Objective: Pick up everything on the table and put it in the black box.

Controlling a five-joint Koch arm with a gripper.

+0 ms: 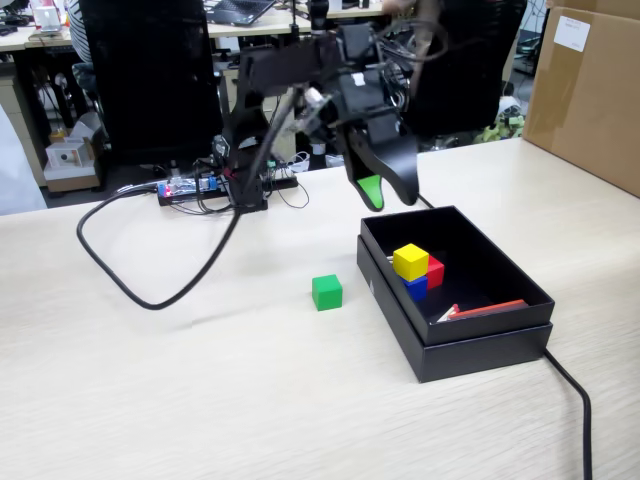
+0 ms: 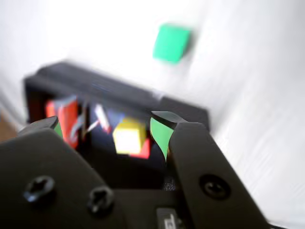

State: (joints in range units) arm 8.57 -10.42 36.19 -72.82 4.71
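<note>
A green cube (image 1: 326, 292) sits on the table left of the black box (image 1: 500, 330); the wrist view shows it blurred at the top (image 2: 171, 43). In the box lie a yellow cube (image 1: 410, 261) on a red cube (image 1: 434, 271) and a blue cube (image 1: 416, 287), plus a red strip (image 1: 485, 309). The wrist view shows the box (image 2: 119, 90) with the yellow cube (image 2: 128, 136) between my jaws. My gripper (image 1: 385, 195) (image 2: 107, 126) hangs open and empty above the box's far left corner, its pads green.
The arm's base and a circuit board (image 1: 195, 187) stand at the table's far side. A black cable (image 1: 130, 275) loops across the table on the left, another (image 1: 575, 395) runs off past the box. A cardboard box (image 1: 590, 90) stands at the far right.
</note>
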